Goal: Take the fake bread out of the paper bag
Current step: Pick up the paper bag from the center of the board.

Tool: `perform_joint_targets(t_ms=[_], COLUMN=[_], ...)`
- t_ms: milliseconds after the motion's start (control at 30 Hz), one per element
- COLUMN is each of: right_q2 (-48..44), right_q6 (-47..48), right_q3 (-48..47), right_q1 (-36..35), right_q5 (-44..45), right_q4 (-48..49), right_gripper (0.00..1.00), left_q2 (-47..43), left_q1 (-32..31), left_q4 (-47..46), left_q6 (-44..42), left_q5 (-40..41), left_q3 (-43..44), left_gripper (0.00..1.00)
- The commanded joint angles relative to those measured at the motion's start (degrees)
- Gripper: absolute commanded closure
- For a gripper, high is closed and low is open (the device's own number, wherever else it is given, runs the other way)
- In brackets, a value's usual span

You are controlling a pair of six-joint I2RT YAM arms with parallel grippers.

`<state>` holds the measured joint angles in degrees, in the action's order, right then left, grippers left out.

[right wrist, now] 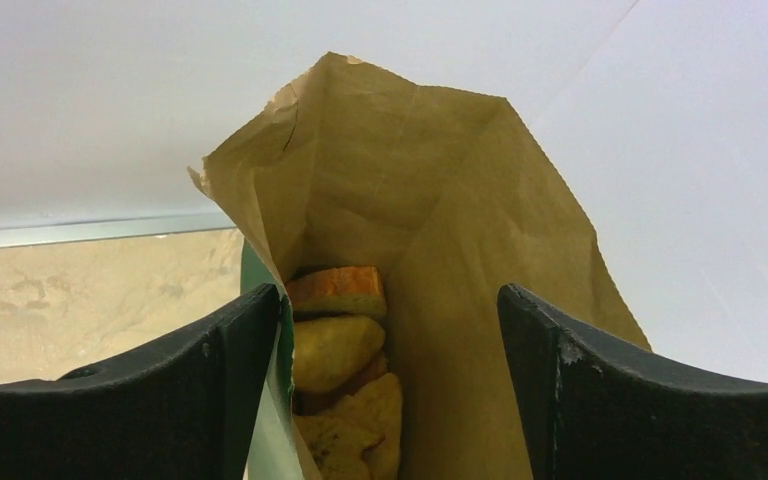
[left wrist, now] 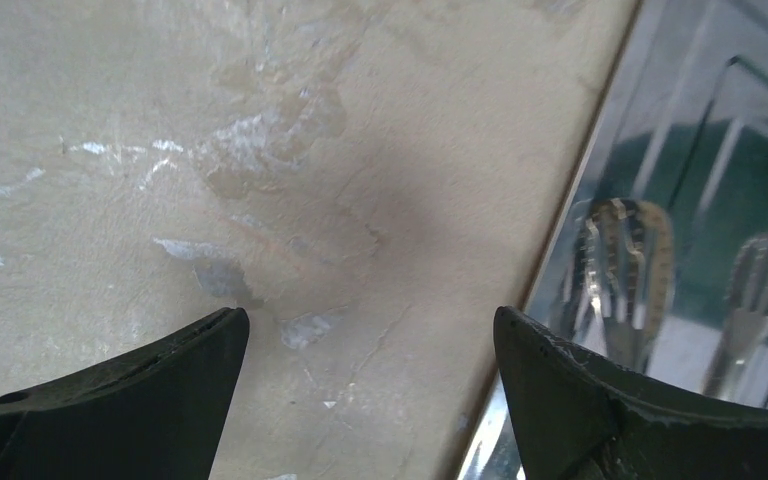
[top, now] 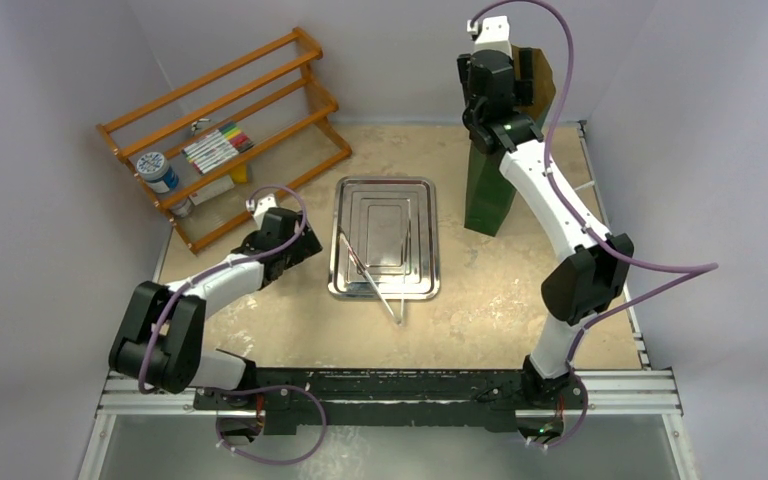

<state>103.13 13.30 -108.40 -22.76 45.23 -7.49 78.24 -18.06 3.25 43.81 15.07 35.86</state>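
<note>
I'm hovering the right gripper (right wrist: 387,300) at the mouth of the paper bag (right wrist: 460,190), which is standing upright in the upper right of the overhead view. The gripper's fingers are spread wide and gripping nothing. In the wrist view the fake bread (right wrist: 338,345) is sitting low in the centre of the frame, between the fingers and deeper in. The pieces are stacked along the bag's depth, so I'm judging that the reach should run straight down its long axis.

The finger at the left of the frame (right wrist: 190,400) seems to be riding outside the bag's edge. The bag is creased brown kraft inside and dark green outside. The bread looks matte and lumpy, orange-crusted on top and yellow-tan below.

The left gripper (left wrist: 370,320) is also open and empty, over the rough table (left wrist: 160,150) beside the shiny tray (left wrist: 660,110), so the right arm is the nearer one.
</note>
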Motion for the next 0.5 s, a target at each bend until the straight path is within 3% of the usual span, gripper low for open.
perform_joint_targets(t_ms=[0,167,267,467], right_q2=[-0.94,-1.57,-1.87,-1.73], right_q6=[-1.35,-1.56,-1.83,-2.25], right_q3=[-2.56,-2.46,-3.34,-5.56], right_q1=[0.34,0.35,0.35,0.4], right_q5=[0.2,-0.01,-0.34,-0.76], right_q4=[-0.74,-1.19,-1.58,-3.3], right_gripper=[0.21,0.21,0.09,0.01], left_q2=[3.01,4.31,4.74,6.01], left_q1=[0.31,0.32,0.33,0.35], left_q4=[0.64,-0.04,-0.32,-0.8], left_q6=[-0.66,-0.11,0.13,0.68], left_q5=[-1.36,-1.36,-1.36,-1.71], left_q3=[1.58,1.2,1.13,0.75], left_gripper=[0.08,0.08,0.08,0.08])
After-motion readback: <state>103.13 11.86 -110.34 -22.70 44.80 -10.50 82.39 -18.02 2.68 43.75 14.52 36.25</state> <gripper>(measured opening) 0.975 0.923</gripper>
